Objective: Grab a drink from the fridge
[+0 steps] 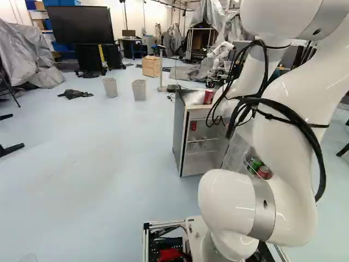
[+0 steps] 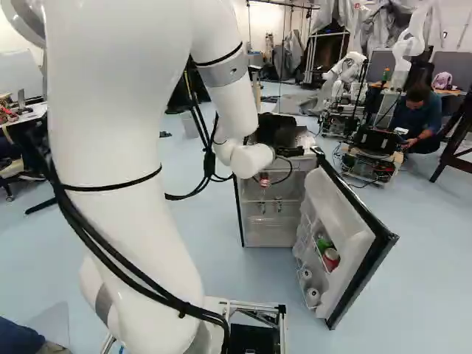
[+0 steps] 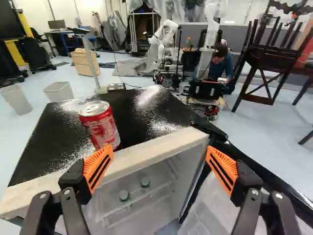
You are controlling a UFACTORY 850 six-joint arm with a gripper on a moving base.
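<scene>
Two bins point(image 1: 139, 89) were seen left of the fridge point(image 1: 180, 131) in the left base view. Inside, a red can point(image 1: 193, 125) was placed on the upper shelf, green-capped bottles point(image 3: 124, 196) lower down. The task can point(image 3: 100, 123), red and silver, was stood upright on the fridge top near its front edge, just ahead of one finger; contact couldn't be told. The gripper point(image 2: 289, 152) was held wide open at the fridge front, nothing gripped. Door was swung open, green can point(image 2: 323, 243) and another red can point(image 2: 331, 259) racked in it.
</scene>
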